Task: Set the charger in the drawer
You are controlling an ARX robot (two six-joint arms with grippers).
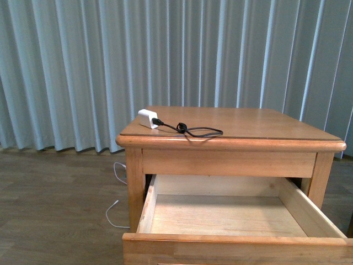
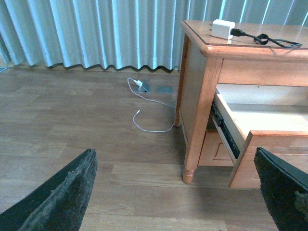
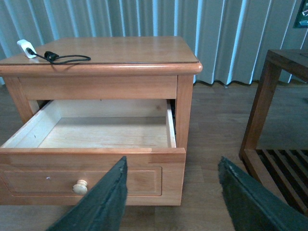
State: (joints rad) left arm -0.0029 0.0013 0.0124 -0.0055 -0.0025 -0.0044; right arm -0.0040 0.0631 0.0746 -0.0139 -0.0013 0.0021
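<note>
While drawer [image 1: 237,238] stands open: you reach for charger [image 1: 148,118]
Charger: pinch its body, not the cable [image 1: 201,132]
Left fingers [image 2: 62,192], right fingers [image 3: 103,202]: spread, empty

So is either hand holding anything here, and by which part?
Nothing: the left hand and right hand are open and empty; the charger lies on the nightstand.

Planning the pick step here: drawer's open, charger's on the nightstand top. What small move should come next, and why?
Probably lift the left end effector toward the charger: it lies untouched at the nightstand top's left edge, that end effector is open and empty, and the drawer is already pulled out.
</note>
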